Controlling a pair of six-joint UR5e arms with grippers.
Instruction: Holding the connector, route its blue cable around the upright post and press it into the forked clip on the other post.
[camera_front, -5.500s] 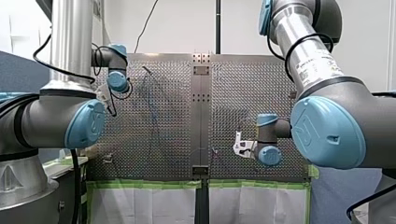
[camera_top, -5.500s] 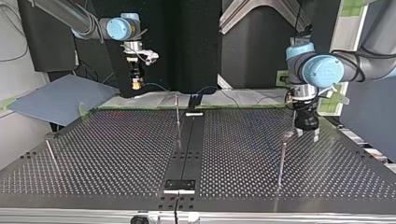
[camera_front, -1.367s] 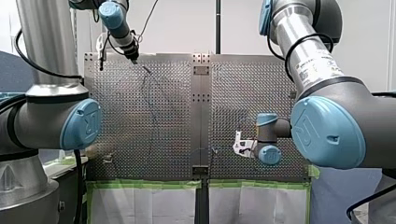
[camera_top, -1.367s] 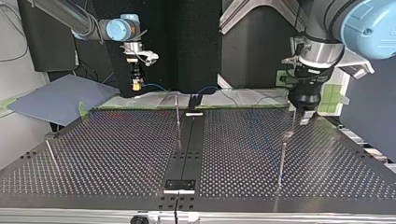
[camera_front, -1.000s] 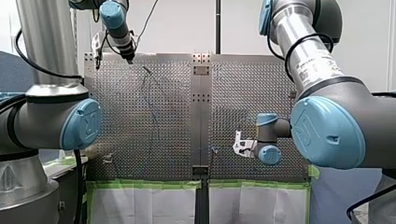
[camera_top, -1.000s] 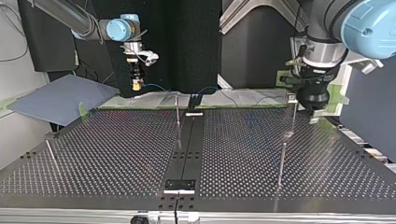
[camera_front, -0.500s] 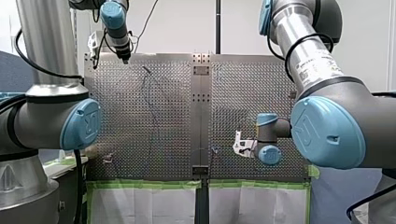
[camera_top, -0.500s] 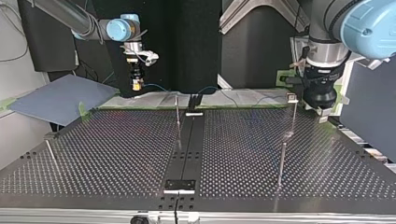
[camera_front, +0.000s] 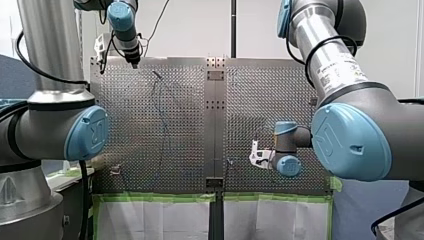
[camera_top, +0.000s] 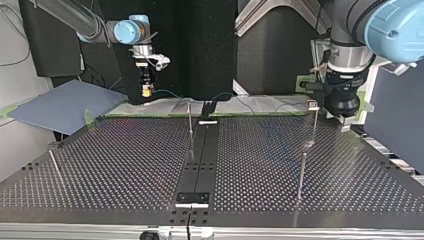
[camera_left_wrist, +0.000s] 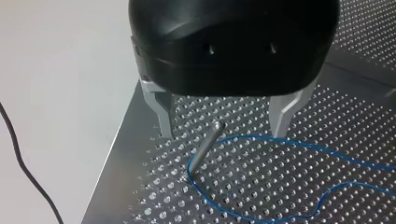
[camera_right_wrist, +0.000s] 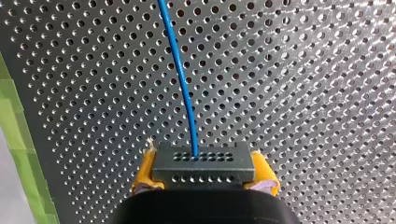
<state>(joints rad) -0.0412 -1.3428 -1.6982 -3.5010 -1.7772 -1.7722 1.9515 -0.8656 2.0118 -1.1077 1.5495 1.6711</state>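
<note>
Where the connector (camera_right_wrist: 204, 165) sits: clamped between the yellow pads (camera_right_wrist: 145, 170) of my right gripper (camera_right_wrist: 204, 175); jaws closed onto its two sides
Blue cable (camera_right_wrist: 180, 74): leaves the connector at 12 o'clock over the perforated table (camera_right_wrist: 303, 93); in the left wrist view it bends round a post's (camera_left_wrist: 205, 148) foot
Left gripper (camera_left_wrist: 224, 123): metal fingers (camera_left_wrist: 161, 112) spread wide, holding nothing; post between them
Top view: left gripper at the table's 2 o'clock; right gripper at 11 o'clock

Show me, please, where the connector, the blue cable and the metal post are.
connector (camera_right_wrist: 204, 168): right wrist view, front face.
blue cable (camera_right_wrist: 180, 70): right wrist view, stretch ahead of connector.
metal post (camera_left_wrist: 204, 150): left wrist view, mid-shaft.
</note>
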